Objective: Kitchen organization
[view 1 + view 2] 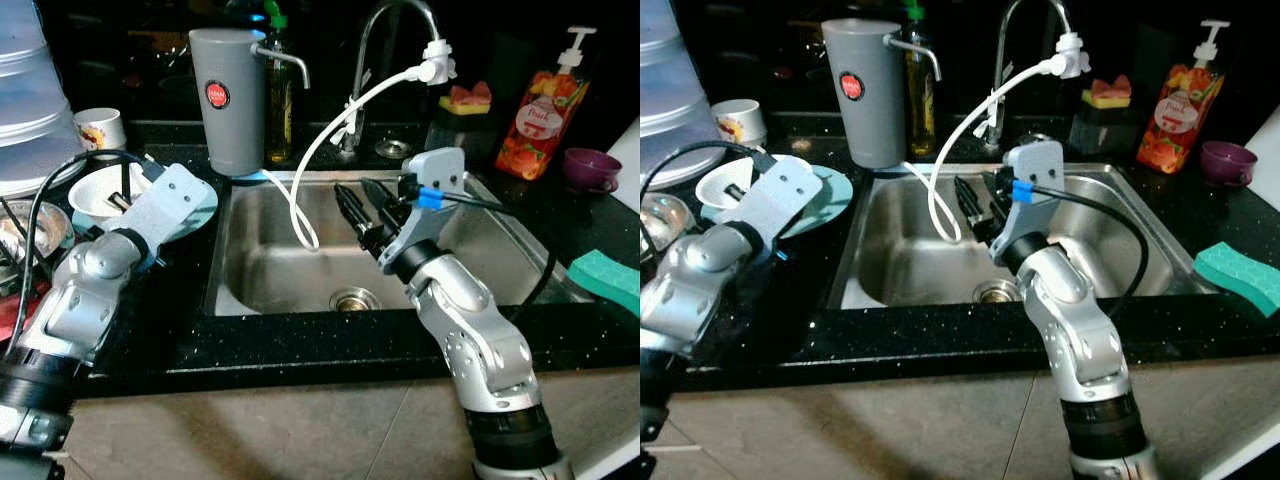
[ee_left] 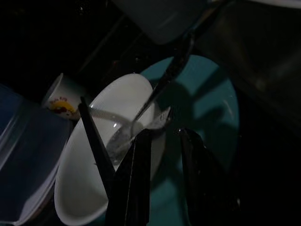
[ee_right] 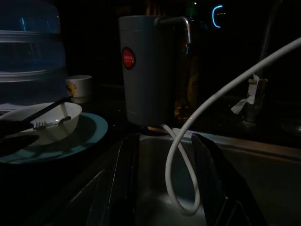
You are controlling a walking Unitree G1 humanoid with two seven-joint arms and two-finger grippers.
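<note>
The right gripper (image 1: 362, 205), fingers parted and empty, hovers mid-frame over the sink (image 1: 480, 255); the left gripper (image 2: 162, 141), released, sits above the white bowl (image 2: 80, 188) at left.

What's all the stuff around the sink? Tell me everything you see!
Sink: one, steel, set in the black counter.
Tap: one, silver, behind the sink.
Hose: one, white, from the tap down into the sink.
Filter jug: one, grey, left of the tap.
Soap bottle: one, orange, back right.
Purple cup: one, far right.
Sponge: one, green, right of the sink.
Bowl: one, white, holding a fork, on the plate.
Plate: one, teal, left of the sink.
Mug: one, white, back left.
Left end effector: open, over the bowl.
Right end effector: open, over the sink.
</note>
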